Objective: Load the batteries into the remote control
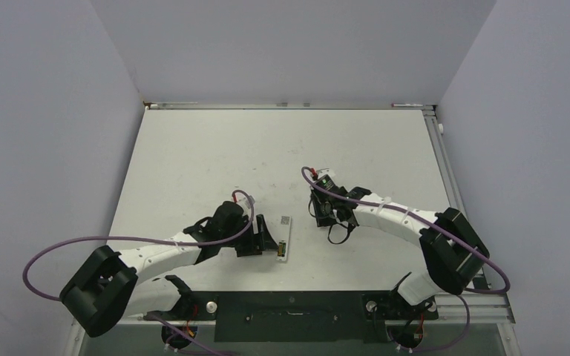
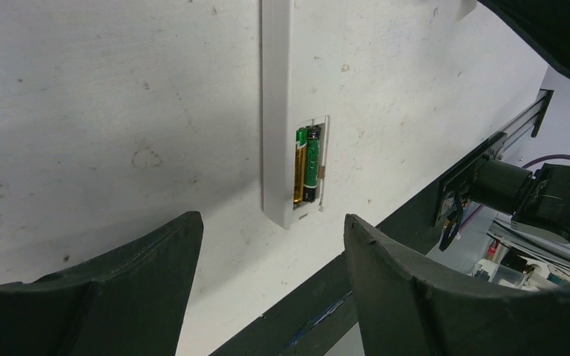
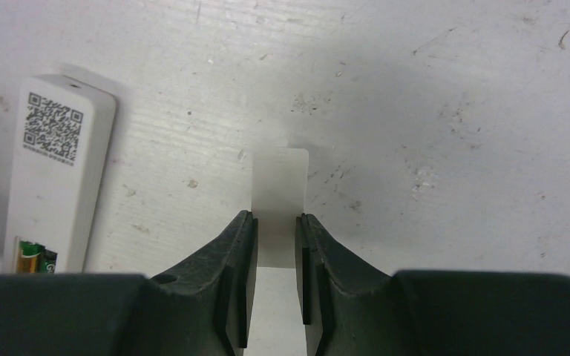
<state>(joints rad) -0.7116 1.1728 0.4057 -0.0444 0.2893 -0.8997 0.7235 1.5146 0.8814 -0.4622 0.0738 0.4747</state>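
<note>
- The left gripper [image 2: 273,221] has its jaws wide apart and holds nothing.
- Its two dark fingers [image 2: 141,278] stand on either side of the near end of the remote [image 2: 276,111], a little before it and not touching it.
- The right gripper [image 3: 276,222] has its jaws nearly together, with a thin white plate [image 3: 280,185] clamped by its two long edges.
- The plate sticks out ahead of the pads, slanting steeply down toward the table [image 1: 193,163]. I cannot tell if its far end touches the table.
- The remote lies on its face on the table, in the front middle part, between the two grippers. In the top view it is just beside the left gripper [image 1: 265,241] and somewhat apart from the right gripper [image 1: 330,215].
- The compartment [image 2: 312,167] at the near end of the remote is uncovered.
- The batteries [image 2: 306,165] are both inside it, side by side along the length of the remote: one gold and green, one black and green.
- In the right wrist view the remote [image 3: 59,185] lies to the left of the plate and apart from it, with the batteries [image 3: 35,259] at its near end.
- A label [image 3: 52,127] with a square code is on the far end of the remote.
</note>
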